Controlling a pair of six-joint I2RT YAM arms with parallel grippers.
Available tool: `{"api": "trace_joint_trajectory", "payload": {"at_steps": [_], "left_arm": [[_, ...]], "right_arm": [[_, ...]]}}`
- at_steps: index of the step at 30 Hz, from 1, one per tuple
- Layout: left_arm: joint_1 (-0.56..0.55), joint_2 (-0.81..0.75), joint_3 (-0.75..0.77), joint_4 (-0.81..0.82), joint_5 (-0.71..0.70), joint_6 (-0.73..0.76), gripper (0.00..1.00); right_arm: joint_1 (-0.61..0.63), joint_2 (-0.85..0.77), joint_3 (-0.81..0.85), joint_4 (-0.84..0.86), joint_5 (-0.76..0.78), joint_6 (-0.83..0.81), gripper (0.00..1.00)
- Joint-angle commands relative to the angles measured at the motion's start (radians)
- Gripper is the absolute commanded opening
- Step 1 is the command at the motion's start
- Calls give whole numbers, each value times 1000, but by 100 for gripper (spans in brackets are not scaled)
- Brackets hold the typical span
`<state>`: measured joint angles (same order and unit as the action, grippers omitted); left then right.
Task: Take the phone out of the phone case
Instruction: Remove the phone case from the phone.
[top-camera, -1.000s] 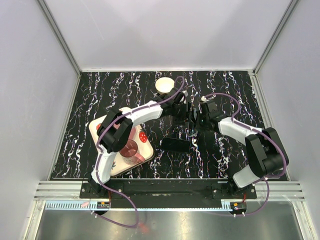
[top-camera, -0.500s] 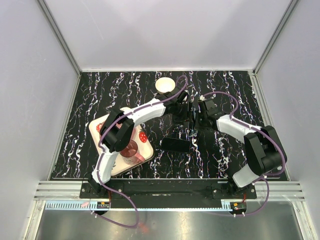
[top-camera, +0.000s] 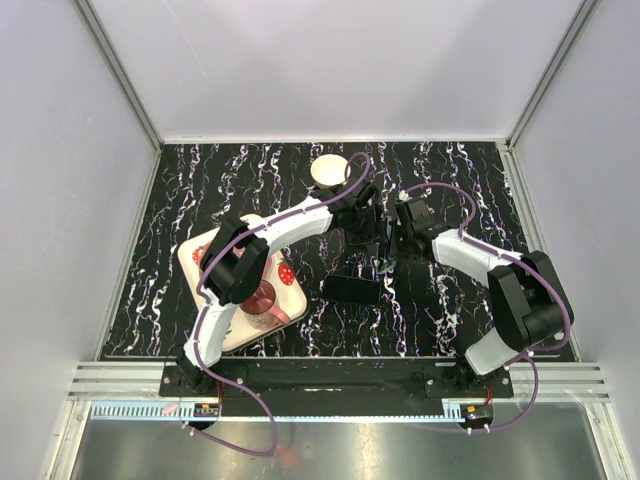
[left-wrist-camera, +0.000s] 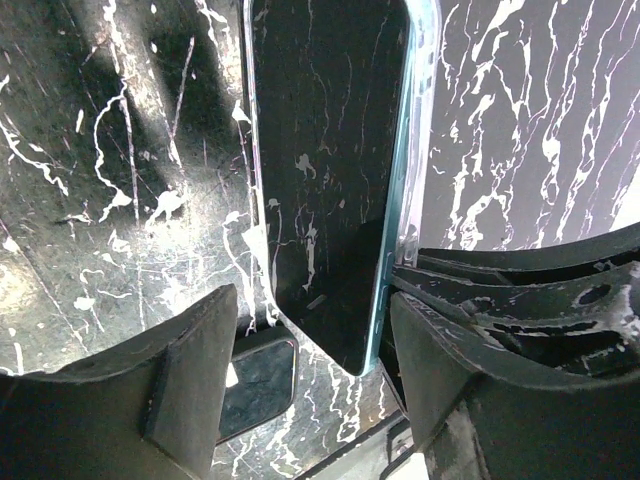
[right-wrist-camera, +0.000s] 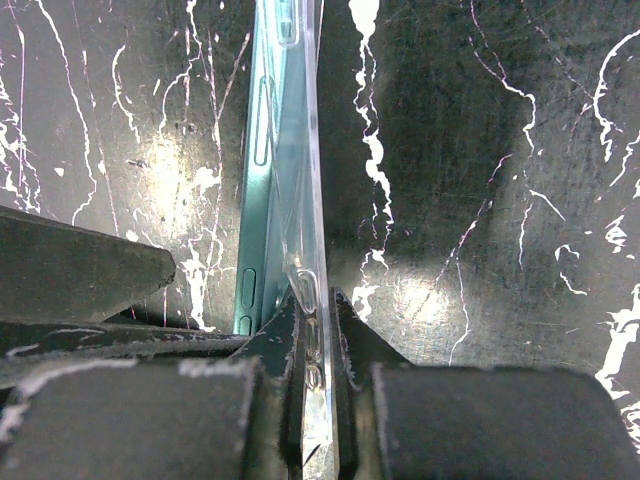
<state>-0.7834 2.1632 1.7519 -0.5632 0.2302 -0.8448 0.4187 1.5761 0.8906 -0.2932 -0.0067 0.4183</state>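
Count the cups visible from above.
2. A white cup sits at the far side, near the middle; a pink cup stands on the tray. Others may be hidden.

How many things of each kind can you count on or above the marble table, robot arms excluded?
Phone: 1
Clear case: 1
Black slab: 1
White bowl: 1
Pink cup: 1
Strawberry tray: 1
Total: 6

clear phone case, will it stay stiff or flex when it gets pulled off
Probably flexes: the clear phone case looks thin where the right claw pinches its rim. Likely slippery too, being glossy beside the teal phone.
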Motion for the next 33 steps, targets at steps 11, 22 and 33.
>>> {"api": "trace_joint_trajectory", "payload": {"at_steps": [11, 22, 33], "left_arm": [[18, -17, -91, 226, -198, -109, 62], [-68, -39, -75, 195, -397, 70, 63], [-28, -216, -354, 376, -177, 10, 66]], "right_arm": [[51, -60, 31, -15, -70, -6, 0], [58, -73, 44, -15, -82, 5, 0], [60, -65, 31, 63, -188, 91, 0]]}}
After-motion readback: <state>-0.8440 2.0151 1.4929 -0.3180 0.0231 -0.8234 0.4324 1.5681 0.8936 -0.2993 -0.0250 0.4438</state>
